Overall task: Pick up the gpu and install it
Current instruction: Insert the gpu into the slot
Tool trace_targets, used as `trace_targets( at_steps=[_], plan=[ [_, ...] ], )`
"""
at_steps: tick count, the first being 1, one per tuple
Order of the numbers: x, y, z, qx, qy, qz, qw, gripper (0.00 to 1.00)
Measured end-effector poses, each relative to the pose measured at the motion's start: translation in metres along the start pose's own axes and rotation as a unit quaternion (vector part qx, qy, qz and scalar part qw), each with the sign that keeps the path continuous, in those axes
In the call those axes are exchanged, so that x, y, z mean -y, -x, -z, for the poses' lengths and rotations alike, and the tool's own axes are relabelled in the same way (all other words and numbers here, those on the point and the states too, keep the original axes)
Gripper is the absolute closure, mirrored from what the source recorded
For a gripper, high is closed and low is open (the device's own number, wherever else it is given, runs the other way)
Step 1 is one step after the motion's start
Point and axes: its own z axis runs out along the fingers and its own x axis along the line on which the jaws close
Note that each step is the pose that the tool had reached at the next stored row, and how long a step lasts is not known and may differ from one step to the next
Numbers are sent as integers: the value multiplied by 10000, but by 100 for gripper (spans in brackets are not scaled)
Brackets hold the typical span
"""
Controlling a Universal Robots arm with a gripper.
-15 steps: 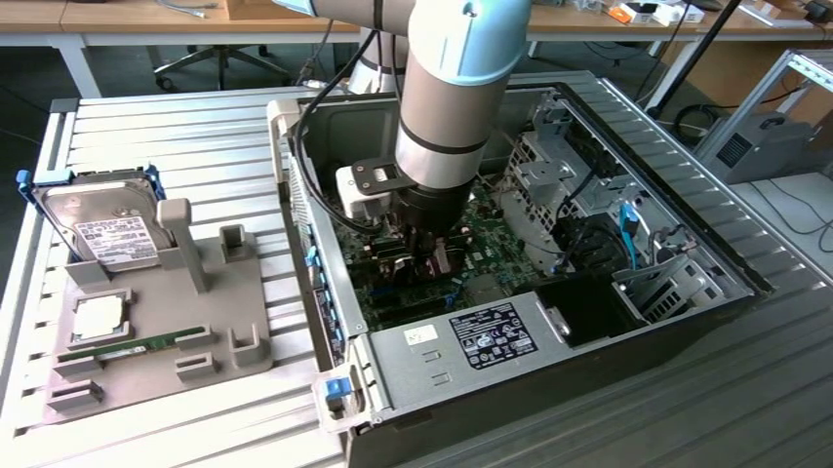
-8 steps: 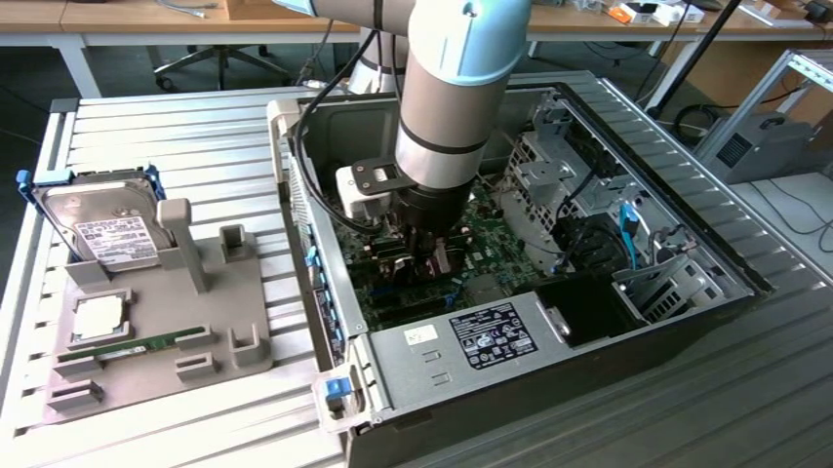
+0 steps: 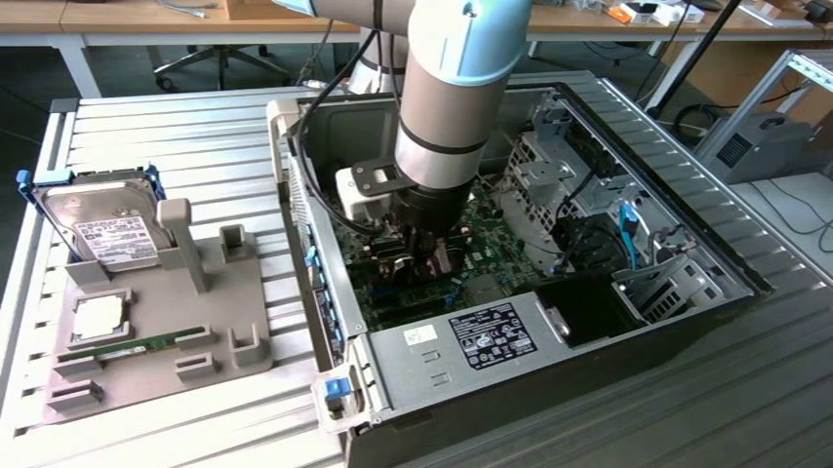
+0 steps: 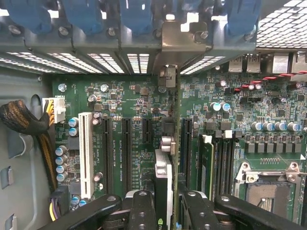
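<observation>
Gripper [image 3: 423, 246] is hanging inside the open computer case [image 3: 547, 409], its jaws partly closed and pinching the graphics card [image 4: 163, 165] edge-on between them, apparently so its lower edge is lining up with a black slot [image 4: 184, 143] on the green board [image 4: 124, 96] just beneath.

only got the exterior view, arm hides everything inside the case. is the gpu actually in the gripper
Observer: Yes. In the wrist view the gpu stands edge-on in the gripper, with a finger on each side of it.
Operator: which way is it pointing
Observer: Its far end reaches the case's rear wall, under the row of blue latches.
Operator: lined up with a slot?
Observer: It runs parallel to the black expansion slots, on the side away from the white slot. I cannot tell whether it is seated.
</observation>
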Motion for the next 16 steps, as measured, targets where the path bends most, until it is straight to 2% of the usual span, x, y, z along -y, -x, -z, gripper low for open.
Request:
trace_targets(
  at_steps=[6, 16],
  plan=[
    [1, -1, 0, 2, 2, 154, 9999, 73],
    [-7, 0, 0, 6, 5, 162, 9999, 73]
  ],
)
